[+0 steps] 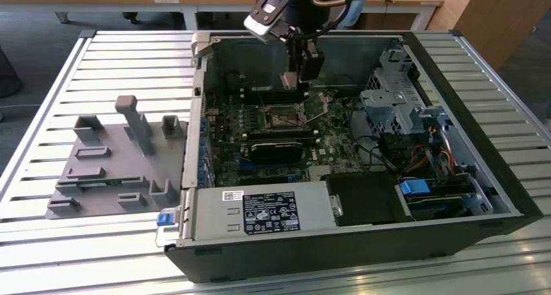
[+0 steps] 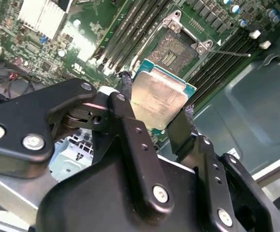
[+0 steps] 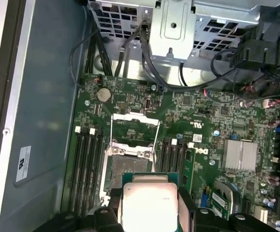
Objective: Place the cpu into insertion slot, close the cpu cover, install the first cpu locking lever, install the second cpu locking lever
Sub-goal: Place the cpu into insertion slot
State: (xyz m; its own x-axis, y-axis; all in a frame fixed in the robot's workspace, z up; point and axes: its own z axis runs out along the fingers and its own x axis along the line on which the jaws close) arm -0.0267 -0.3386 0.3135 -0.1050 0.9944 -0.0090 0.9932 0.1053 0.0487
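My gripper (image 2: 156, 104) is shut on the cpu (image 2: 158, 98), a flat silver-topped chip on a green edge, pinched by two opposite sides between the black fingers (image 2: 125, 88). In the exterior view the gripper (image 1: 301, 81) hangs inside the open computer case, above the board and a little behind the insertion slot (image 1: 280, 119). The first wrist view has the cpu (image 3: 149, 200) raised beside the bare insertion slot (image 3: 129, 169). The cpu cover (image 3: 135, 129), a thin silver frame, stands flipped open past the slot. A thin locking lever (image 2: 229, 52) sticks out unlatched next to the insertion slot (image 2: 177, 48).
Black memory slots (image 3: 87, 169) flank the socket on both sides. A ribbed silver heatsink (image 3: 240, 154), a drive cage (image 1: 391, 104) with cables and the power supply (image 1: 258, 212) crowd the case. A grey fixture with posts (image 1: 112, 156) lies on the slatted table at the exterior view's left.
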